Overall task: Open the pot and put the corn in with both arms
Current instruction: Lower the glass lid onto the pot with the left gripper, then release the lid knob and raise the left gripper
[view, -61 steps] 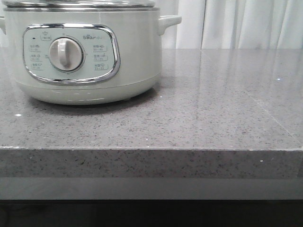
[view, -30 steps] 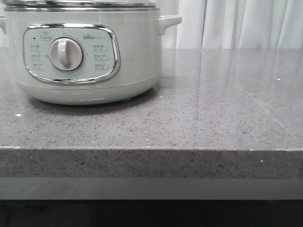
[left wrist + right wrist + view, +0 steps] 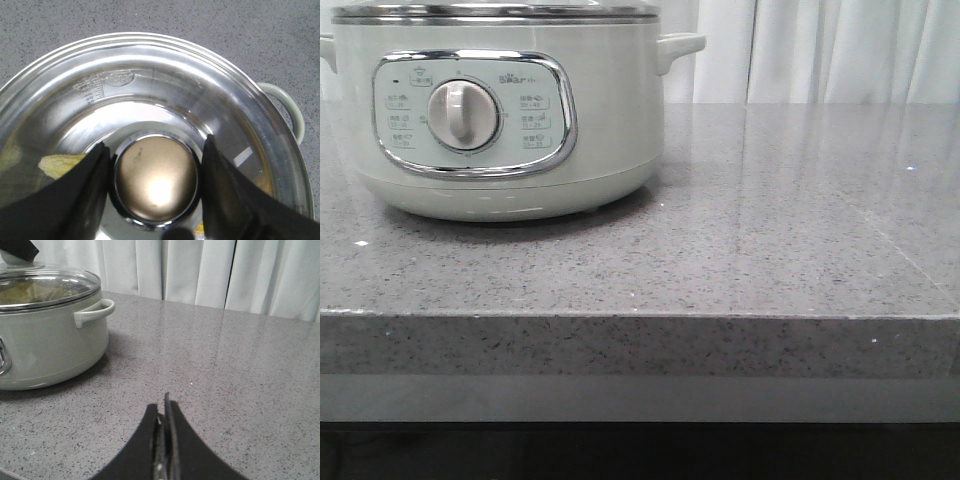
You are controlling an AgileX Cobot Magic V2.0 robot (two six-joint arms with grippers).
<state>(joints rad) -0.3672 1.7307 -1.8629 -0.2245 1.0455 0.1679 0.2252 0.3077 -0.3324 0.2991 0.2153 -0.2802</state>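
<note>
Pale green pot point(image 3: 510, 120) upright on counter, lid on; corn point(image 3: 62, 164) seemingly inside.

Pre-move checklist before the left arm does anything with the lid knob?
1. Lid seated on the pot: ok, rim sits level in the front view.
2. Left gripper centred on the knob: ok, one finger on each side.
3. Fingers clamped on the knob: cannot tell, contact not clear.
4. Right gripper out of the way: ok, shut, empty, well above the countertop beside the pot.
5. Corn location: yellow shape shows through the glass lid, inside the pot; identity cannot tell.
</note>
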